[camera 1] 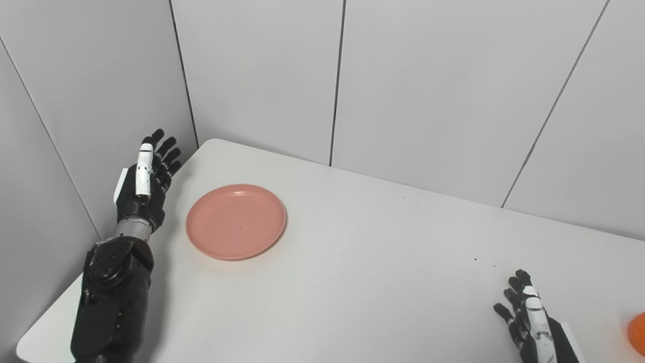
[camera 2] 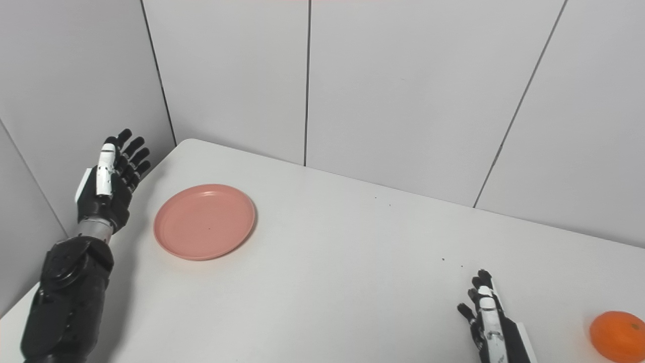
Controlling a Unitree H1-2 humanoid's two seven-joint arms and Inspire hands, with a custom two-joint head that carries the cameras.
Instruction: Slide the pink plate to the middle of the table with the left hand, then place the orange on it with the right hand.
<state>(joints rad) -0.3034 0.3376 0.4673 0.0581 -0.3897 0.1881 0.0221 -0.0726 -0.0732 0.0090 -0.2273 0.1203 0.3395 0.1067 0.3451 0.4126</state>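
A pink plate [camera 1: 236,221] lies flat on the left part of the white table [camera 1: 363,262]. My left hand [camera 1: 146,181] is raised at the table's left edge, just left of the plate, open with fingers straight, not touching the plate. An orange [camera 2: 617,336] sits on the table at the bottom right; the left eye view shows only its edge [camera 1: 638,333]. My right hand [camera 2: 486,322] is low at the bottom right, to the left of the orange, open with fingers apart and empty.
Grey wall panels [camera 1: 428,80] close in the table at the back and left. The table's rounded far-left corner [camera 1: 214,142] lies just behind the plate. A few small dark specks [camera 1: 475,259] lie on the table.
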